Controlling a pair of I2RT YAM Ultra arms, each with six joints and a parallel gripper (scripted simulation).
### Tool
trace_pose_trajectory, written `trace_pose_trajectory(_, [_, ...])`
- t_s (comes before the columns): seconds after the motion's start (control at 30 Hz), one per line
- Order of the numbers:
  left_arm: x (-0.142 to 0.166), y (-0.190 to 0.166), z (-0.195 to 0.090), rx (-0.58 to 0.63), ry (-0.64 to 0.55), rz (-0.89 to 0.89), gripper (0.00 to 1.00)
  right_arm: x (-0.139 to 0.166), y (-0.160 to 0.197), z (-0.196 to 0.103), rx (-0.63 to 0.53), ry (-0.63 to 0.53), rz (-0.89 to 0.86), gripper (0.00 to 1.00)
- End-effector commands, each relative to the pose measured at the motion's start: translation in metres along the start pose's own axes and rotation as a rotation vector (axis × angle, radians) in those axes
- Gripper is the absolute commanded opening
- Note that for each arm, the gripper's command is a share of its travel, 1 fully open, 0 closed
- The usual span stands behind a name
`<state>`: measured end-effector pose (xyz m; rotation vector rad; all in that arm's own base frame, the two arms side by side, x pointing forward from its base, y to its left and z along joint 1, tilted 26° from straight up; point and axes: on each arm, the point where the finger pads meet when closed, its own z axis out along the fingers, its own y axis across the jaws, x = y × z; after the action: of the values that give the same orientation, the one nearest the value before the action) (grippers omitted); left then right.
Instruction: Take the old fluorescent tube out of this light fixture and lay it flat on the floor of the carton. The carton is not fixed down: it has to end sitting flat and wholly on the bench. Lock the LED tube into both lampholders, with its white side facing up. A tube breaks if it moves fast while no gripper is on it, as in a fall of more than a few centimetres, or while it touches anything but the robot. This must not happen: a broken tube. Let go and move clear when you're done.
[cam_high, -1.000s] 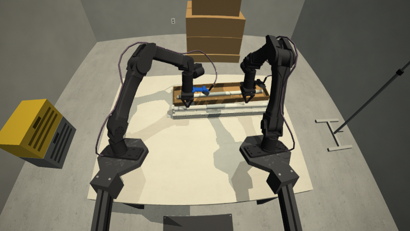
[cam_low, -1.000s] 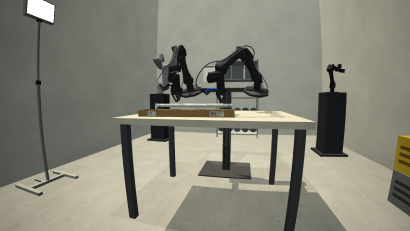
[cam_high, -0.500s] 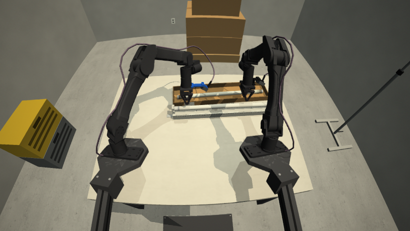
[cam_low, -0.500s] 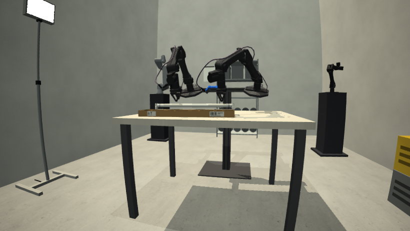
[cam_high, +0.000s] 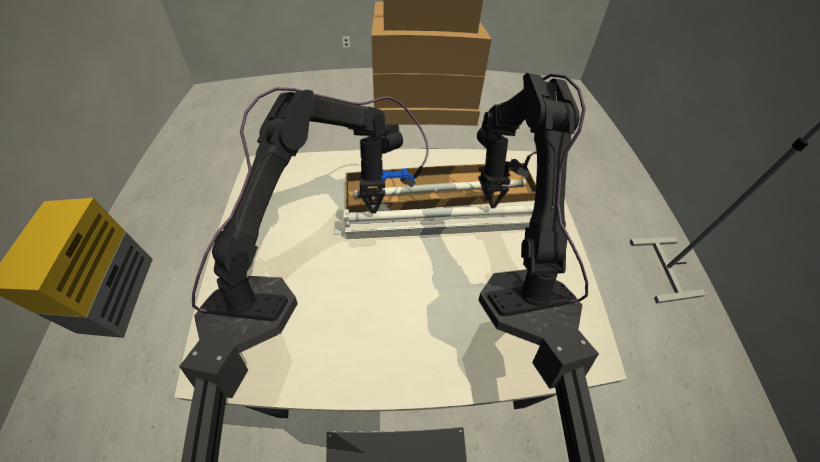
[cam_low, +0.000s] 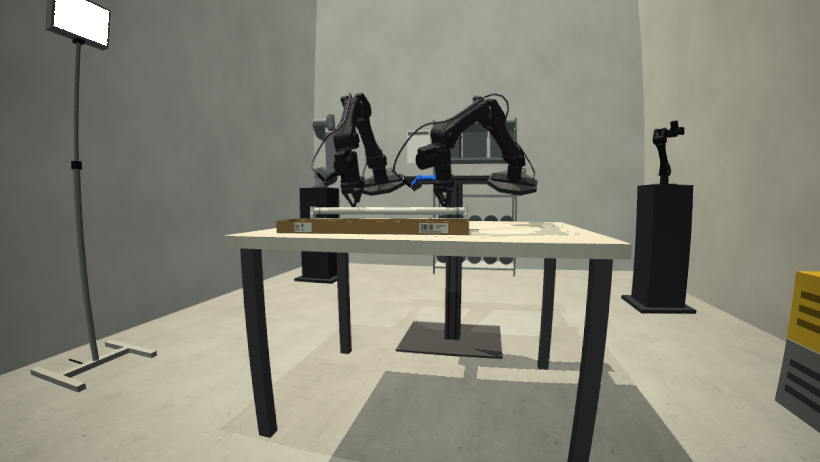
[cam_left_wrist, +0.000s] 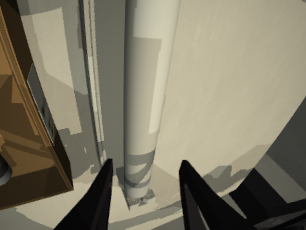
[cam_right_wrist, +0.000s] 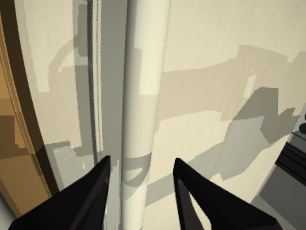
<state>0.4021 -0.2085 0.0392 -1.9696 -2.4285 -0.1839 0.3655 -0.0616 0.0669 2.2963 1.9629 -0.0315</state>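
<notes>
Probably down to seating and locking the LED tube (cam_high: 413, 214) (cam_low: 390, 211) (cam_left_wrist: 145, 90) (cam_right_wrist: 147, 75) at the lampholders (cam_high: 346, 215) (cam_low: 312, 212) (cam_left_wrist: 141, 201), just beside the carton (cam_high: 355, 202) (cam_low: 367, 227) (cam_left_wrist: 62, 173) (cam_right_wrist: 20, 140), towards the surface's (cam_high: 355, 344) (cam_low: 430, 247) (cam_left_wrist: 225, 75) (cam_right_wrist: 200, 30) far edge from the arm bases. Leave the old tube (cam_high: 441, 187) (cam_left_wrist: 4, 172) (cam_right_wrist: 4, 220) lying inside. Keep left hand (cam_high: 372, 209) (cam_low: 443, 204) (cam_left_wrist: 147, 161) and right hand (cam_high: 494, 204) (cam_low: 353, 204) (cam_right_wrist: 142, 163), both half spread and empty, centred above; lower slowly, grip lightly, turn together, white side up.

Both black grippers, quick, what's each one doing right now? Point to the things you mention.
Left gripper (cam_high: 374, 210) (cam_low: 444, 204) (cam_left_wrist: 146, 161): jaws part open, holding nothing.
Right gripper (cam_high: 494, 204) (cam_low: 353, 204) (cam_right_wrist: 142, 159): jaws part open, holding nothing.
</notes>
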Motion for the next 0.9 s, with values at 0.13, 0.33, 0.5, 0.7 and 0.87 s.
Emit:
trace_pose_trajectory(0.13, [-0.007, 0.001, 0.023, -0.011, -0.019, 0.015, 0.49, -0.003, 0.007, 0.018, -0.033, 0.002, 0.004, 0.49])
trace_pose_trajectory(0.33, [-0.01, 0.007, 0.022, -0.044, -0.046, 0.011, 0.49, -0.005, 0.009, 0.03, -0.044, -0.01, 0.006, 0.49])
trace_pose_trajectory(0.5, [-0.014, 0.009, 0.018, -0.051, -0.054, 0.015, 0.49, -0.001, 0.019, 0.015, -0.085, -0.006, 0.012, 0.49])
trace_pose_trajectory(0.7, [-0.015, 0.014, 0.009, -0.072, -0.071, 0.007, 0.11, -0.002, 0.022, 0.011, -0.099, -0.007, 0.015, 0.49])
trace_pose_trajectory(0.87, [-0.014, 0.015, 0.009, -0.073, -0.069, 0.007, 0.11, -0.002, 0.021, 0.011, -0.095, -0.007, 0.014, 0.49])
